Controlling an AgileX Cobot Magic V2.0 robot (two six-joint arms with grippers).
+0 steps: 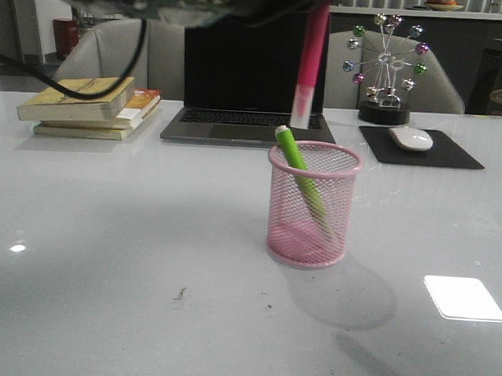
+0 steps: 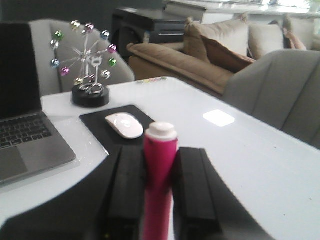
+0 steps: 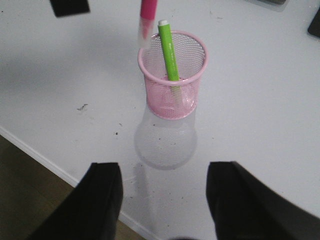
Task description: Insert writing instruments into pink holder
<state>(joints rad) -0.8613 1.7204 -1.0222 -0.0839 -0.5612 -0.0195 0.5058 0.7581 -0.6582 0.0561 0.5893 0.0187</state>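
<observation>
The pink holder [image 1: 311,205] stands on the white table, also seen as the pink holder [image 3: 173,75] from the right wrist. The lime green marker [image 1: 301,169] leans inside it, white end up; it shows too as the green marker [image 3: 168,50]. The pink marker [image 1: 310,65] hangs upright above the cup's far rim, pale cap down. My left gripper [image 2: 159,172] is shut on the pink marker [image 2: 159,185]. In the front view that gripper is mostly above the frame's top. My right gripper [image 3: 162,192] is open and holds nothing, near the table's front edge, short of the cup.
A laptop [image 1: 249,87] sits behind the cup. Stacked books [image 1: 91,105] lie back left. A white mouse [image 1: 411,138] on a black pad [image 1: 420,149] and a ball-wheel ornament [image 1: 385,73] stand back right. Sofa and chairs lie beyond the table.
</observation>
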